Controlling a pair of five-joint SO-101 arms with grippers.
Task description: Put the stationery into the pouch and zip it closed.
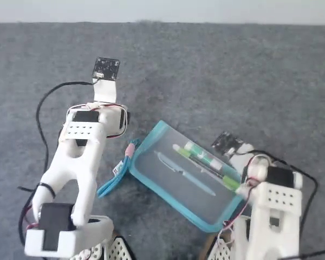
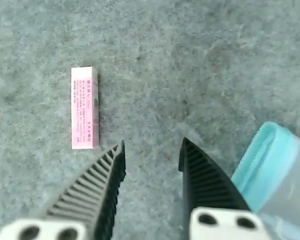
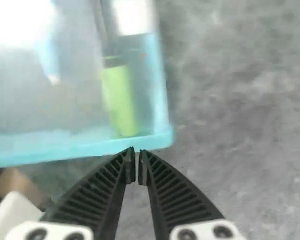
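Of the left gripper (image 2: 152, 147), ribbed black fingers (image 2: 107, 175) spread well apart, with nothing between them except the grey felt-like table cover (image 2: 190, 60). Near one fingertip and a little ahead of it, a flat pink box (image 2: 85, 107) with small print, lying on the cover, apart from the finger and untouched. Beside the other finger, close but not touching, a rounded corner of the pouch (image 2: 262, 150), with teal edge and cloudy see-through wall. Of the right gripper (image 3: 135, 154), black ribbed fingers closed together, only a thin slit left between the tips, and the tips right against the teal border of the pouch; whether gripping that border or merely touching it, cannot tell. Just behind the border, inside the pouch, a green marker (image 3: 119, 100) with a white part further along, seen through the wall. From above, pouch lying flat and slanted between the two white arms, one short end near the left arm (image 1: 78, 157), the other short end at the right arm (image 1: 271, 206). Inside it, the green and white marker along the far long side and at least one pale pen (image 1: 179, 168) beside it. At the end near the left arm, a small pink piece (image 1: 132, 147), a white tag (image 1: 119, 169) and a teal strap (image 1: 111, 187), all on the cover.
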